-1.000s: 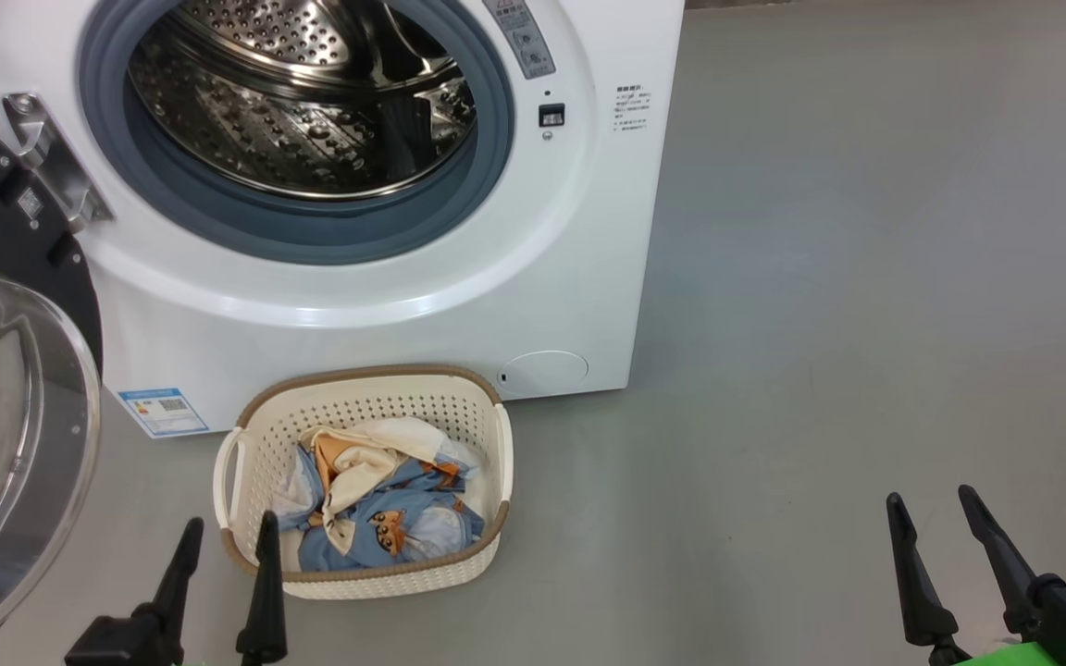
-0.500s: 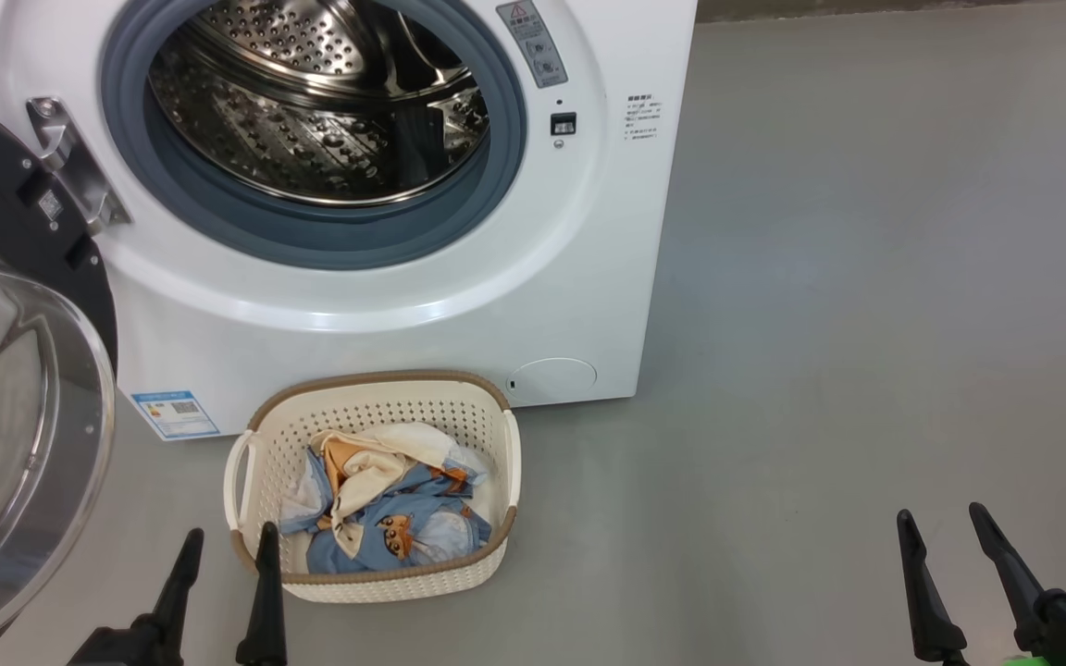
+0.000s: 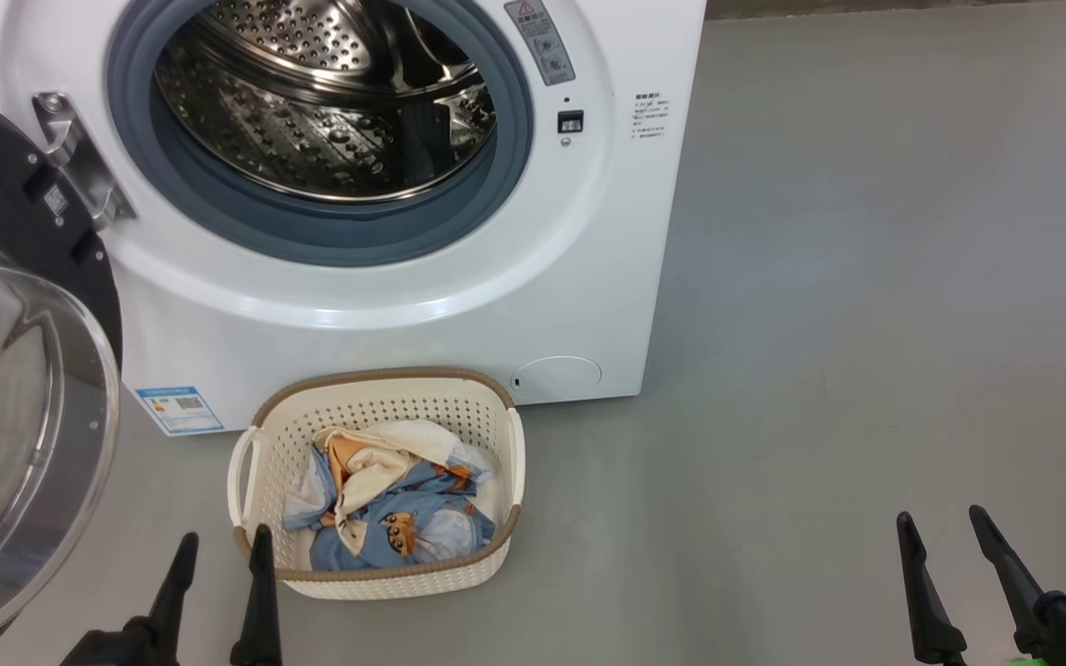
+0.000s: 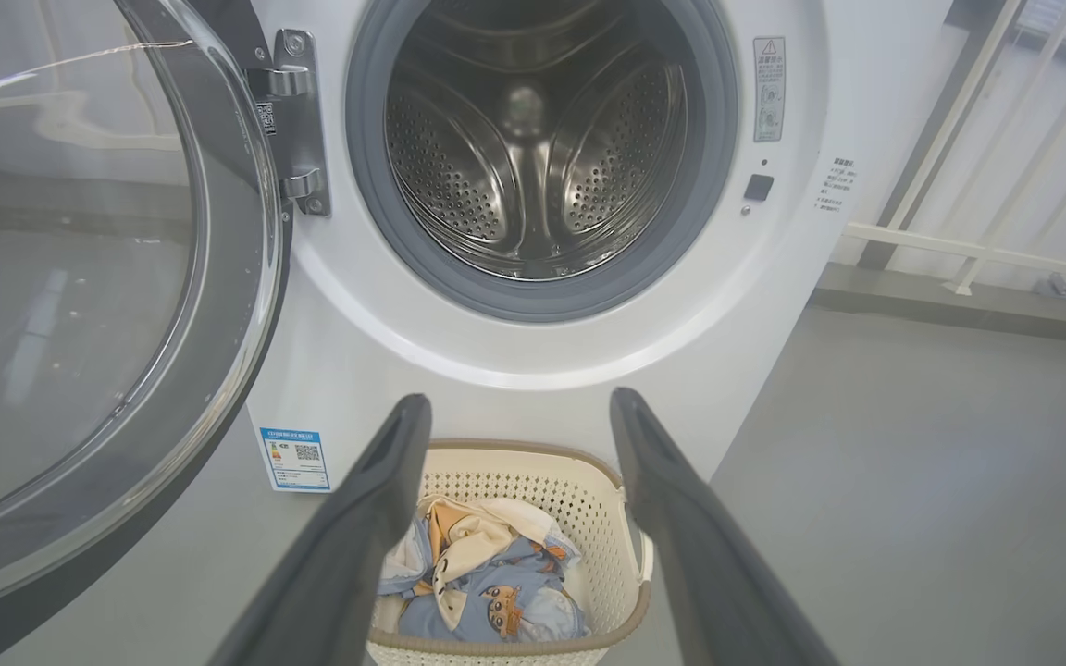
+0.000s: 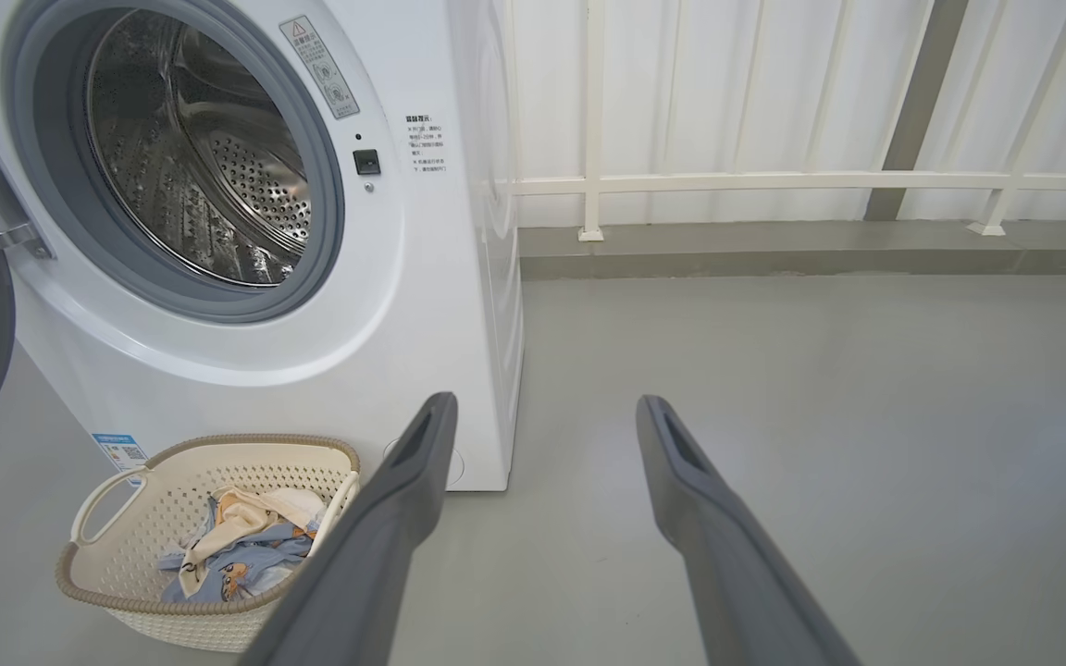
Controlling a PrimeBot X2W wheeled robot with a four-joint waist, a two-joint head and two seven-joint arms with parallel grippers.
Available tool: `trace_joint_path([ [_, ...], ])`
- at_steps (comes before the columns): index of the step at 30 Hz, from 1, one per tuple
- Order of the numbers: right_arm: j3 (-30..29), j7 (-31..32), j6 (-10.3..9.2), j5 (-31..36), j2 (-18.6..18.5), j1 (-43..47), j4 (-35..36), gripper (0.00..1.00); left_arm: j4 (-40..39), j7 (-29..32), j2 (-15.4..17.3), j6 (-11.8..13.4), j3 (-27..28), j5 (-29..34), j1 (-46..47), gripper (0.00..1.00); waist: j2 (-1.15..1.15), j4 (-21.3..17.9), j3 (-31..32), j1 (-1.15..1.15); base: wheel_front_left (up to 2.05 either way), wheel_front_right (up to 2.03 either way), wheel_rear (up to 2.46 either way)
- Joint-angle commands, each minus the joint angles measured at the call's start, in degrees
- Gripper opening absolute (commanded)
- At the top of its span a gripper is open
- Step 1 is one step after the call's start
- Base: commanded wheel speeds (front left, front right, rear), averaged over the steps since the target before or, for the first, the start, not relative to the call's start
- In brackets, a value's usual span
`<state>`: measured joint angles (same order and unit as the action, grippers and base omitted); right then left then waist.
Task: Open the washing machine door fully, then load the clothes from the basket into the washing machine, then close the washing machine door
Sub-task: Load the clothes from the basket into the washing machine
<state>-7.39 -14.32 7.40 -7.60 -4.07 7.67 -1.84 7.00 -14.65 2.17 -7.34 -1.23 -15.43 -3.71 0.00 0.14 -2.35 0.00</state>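
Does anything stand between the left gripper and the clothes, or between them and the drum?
Nothing visible. The light-blue and cream clothes lie uncovered in the cream perforated basket near the left gripper; the black-rimmed glass door hangs clear of the steel drum.

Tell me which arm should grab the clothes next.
Left. The left gripper hangs open beside the basket, the clothes just ahead of it; the right gripper, also open, sits well off to the side.
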Motion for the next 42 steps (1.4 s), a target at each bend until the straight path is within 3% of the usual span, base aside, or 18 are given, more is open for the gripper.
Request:
trace_joint_path([
  [1,1.3,-0.7,0.09,-0.1,-0.7,-0.8,1.3,1.00,-1.0,-0.3,0.7,-0.1,2.2,0.2,1.0,1.00,0.00,0.1,-0.1,0.00,0.68,-0.68,0.00],
  [19,1.4,-0.7,0.09,-0.6,-0.6,-1.1,1.3,1.00,-0.8,-0.3,0.7,-0.1,3.7,0.9,1.5,1.00,0.00,0.4,-0.6,0.00,1.18,-1.18,0.00],
  [42,2.4,-0.7,0.09,-2.6,-0.1,-2.6,0.2,1.00,-0.9,-0.3,0.7,1.0,2.4,0.6,2.6,1.00,0.00,-1.3,-4.6,0.00,0.05,-0.05,0.00],
])
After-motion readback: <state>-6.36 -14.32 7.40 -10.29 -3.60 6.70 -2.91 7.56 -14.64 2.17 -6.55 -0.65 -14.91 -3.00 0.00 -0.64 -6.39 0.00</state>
